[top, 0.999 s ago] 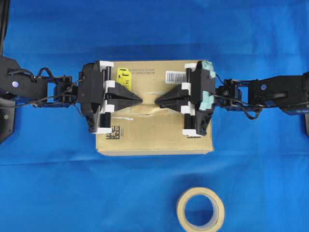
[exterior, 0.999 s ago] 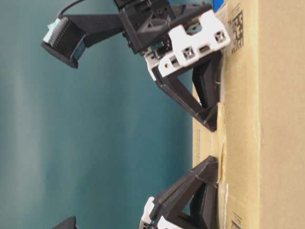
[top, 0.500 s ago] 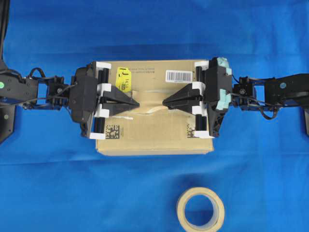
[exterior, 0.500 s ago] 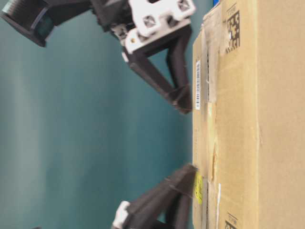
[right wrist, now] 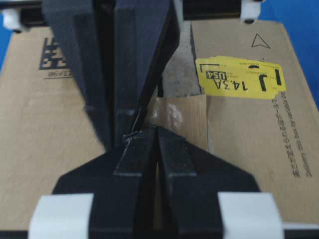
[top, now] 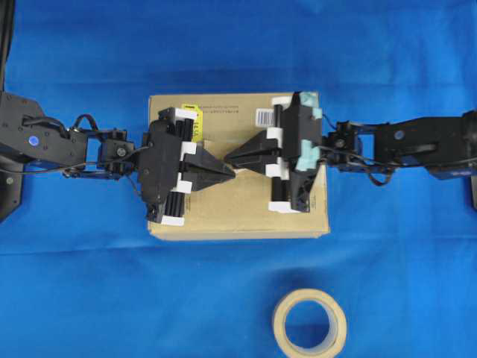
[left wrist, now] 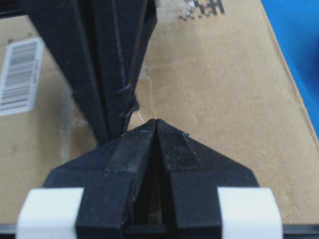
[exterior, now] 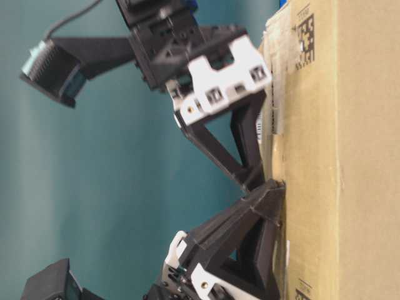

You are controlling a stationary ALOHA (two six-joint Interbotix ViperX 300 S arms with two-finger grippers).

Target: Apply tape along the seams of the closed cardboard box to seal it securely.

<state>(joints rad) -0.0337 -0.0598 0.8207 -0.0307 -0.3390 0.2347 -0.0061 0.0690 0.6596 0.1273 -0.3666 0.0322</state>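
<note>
The brown cardboard box (top: pixel 238 212) lies in the middle of the blue cloth. Both grippers are shut and empty, meeting tip to tip over the middle of its top. My left gripper (top: pixel 232 173) points right and its tip (exterior: pixel 275 187) touches the box top. My right gripper (top: pixel 226 158) points left, just beside it (exterior: pixel 253 181). In the right wrist view a tan ribbed piece of tape (right wrist: pixel 183 115) lies flat on the box under my right gripper (right wrist: pixel 157 128), near the yellow sticker (right wrist: pixel 239 77). The seams are mostly hidden under the fingers. My left gripper (left wrist: pixel 157 121) shows its pads pressed together.
A cream tape roll (top: pixel 309 324) lies on the cloth in front of the box, to the right. A white barcode label (left wrist: pixel 20 77) and a black matrix code (right wrist: pixel 52 55) mark the box top. Both arms stretch in from the sides.
Half a second ago the grippers stood lower and a little apart near the middle. Both have moved inward and up, and their tips now sit side by side at the middle.
</note>
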